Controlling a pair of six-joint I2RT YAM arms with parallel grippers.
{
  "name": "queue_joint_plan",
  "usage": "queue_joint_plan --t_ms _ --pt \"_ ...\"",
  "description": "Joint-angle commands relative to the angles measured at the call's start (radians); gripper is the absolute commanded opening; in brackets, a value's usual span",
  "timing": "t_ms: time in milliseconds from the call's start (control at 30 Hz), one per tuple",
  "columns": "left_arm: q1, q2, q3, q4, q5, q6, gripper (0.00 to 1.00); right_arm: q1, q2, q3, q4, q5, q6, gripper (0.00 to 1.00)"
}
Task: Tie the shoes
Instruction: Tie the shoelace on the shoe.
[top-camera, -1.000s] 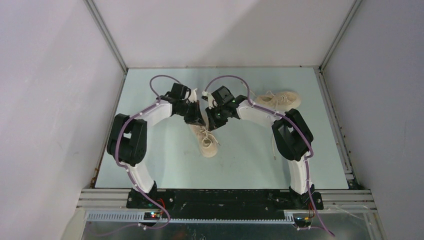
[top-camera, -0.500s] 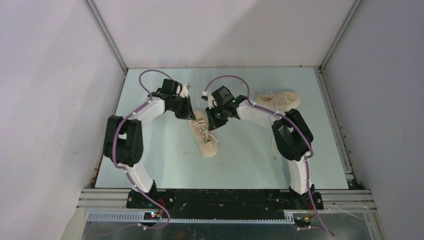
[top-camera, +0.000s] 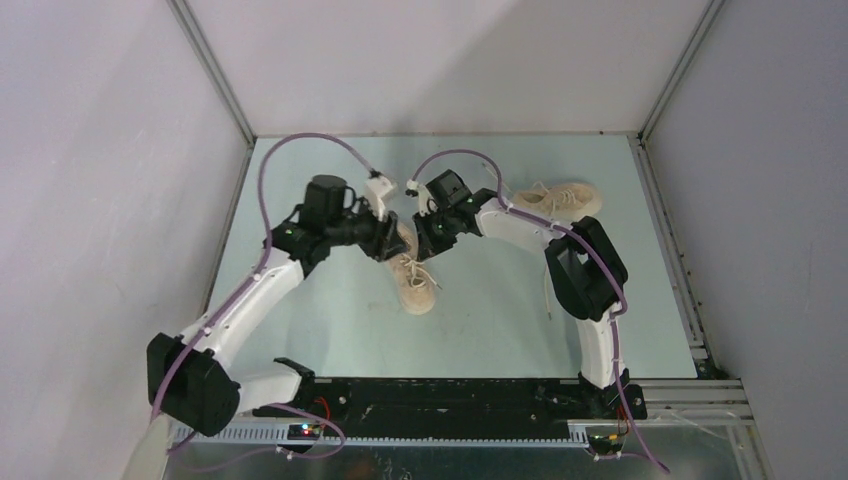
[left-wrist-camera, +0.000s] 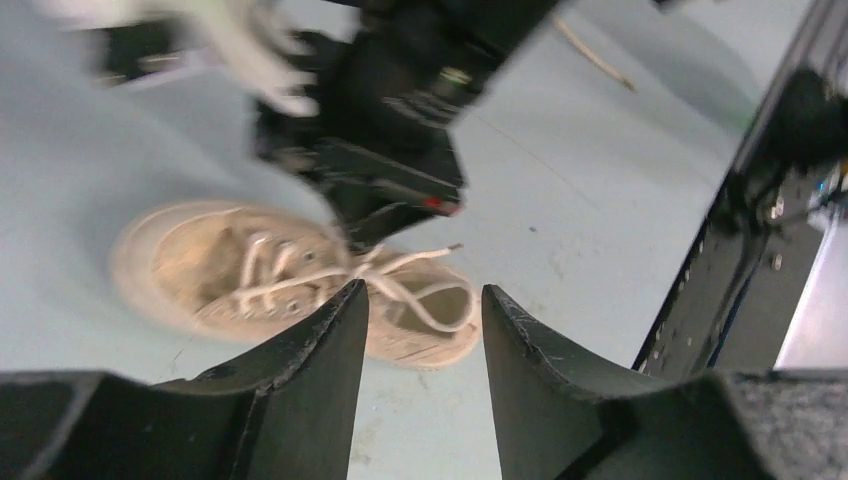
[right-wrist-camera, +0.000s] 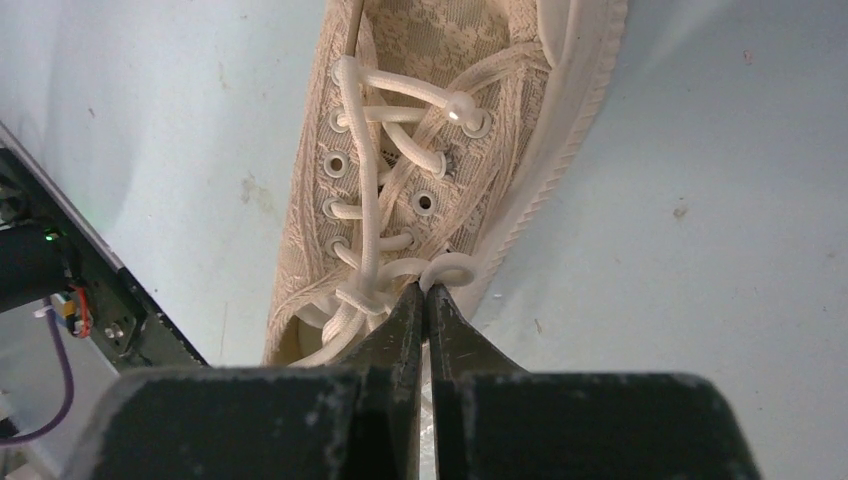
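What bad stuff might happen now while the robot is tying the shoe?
The right hand pinches just a thin bit of lace at its tips, so the lace might slip out. Nothing holds the shoe down on the table, so a pull may drag it along. The open left hand hovers close to the right hand, so they might bump.

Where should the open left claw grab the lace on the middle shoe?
The loose lace loop draped across the shoe's heel opening. It spans the hollow, clear of the fabric, so the open left gripper could probably drop from above, one finger each side. The right gripper pinches the lace by the top eyelets.
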Motion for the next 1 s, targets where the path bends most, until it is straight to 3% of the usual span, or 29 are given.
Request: queue_joint_plan --t_ms 0,167,400,967 --pt "-0.138 0.04 -0.036 -0.06 0.002 0.25 0.52 -0.025 -0.006 0.007 0.025 -0.085 0.053 0.01" --pt "-0.246 0.114 -0.016 -0.024 -0.142 0.342 0.52 -0.054 -0.002 -0.009 0.052 -0.154 0.112 0.02" --pt "-0.302 0.241 0.051 0.003 -0.267 0.311 0.52 -0.057 -0.008 -0.025 0.07 -0.173 0.127 0.02" --pt "-0.319 0.218 0.021 -0.011 -0.233 0.181 0.52 -0.051 0.001 -0.03 0.073 -0.173 0.128 0.02"
